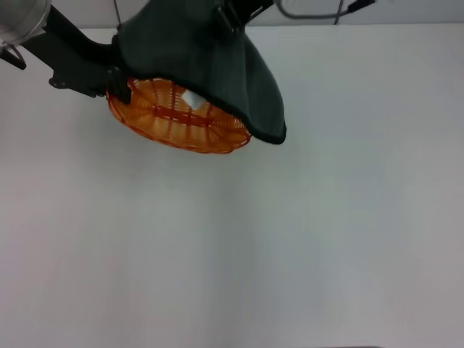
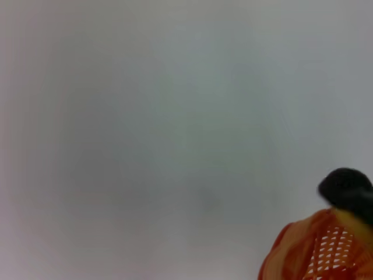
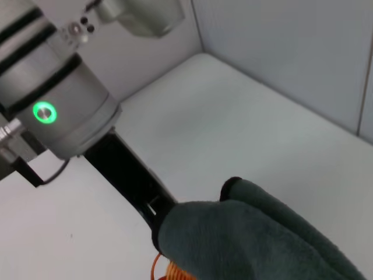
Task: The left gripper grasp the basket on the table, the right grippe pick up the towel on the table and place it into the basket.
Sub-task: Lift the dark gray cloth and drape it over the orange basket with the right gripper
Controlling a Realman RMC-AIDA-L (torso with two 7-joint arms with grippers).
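Orange wire basket (image 1: pixel 177 125) is held above the far left of the white table (image 1: pixel 290 239), left tool (image 1: pixel 109 83) clamped on its rim. That half looks done. Grey-green towel (image 1: pixel 210 65) hangs from the right tool (image 1: pixel 230 16), which is closed on its top; the cloth drapes over the basket's far side, one edge trailing outside. Lowering and release remain. A small white tag (image 1: pixel 193 99) shows, no readable writing anywhere.
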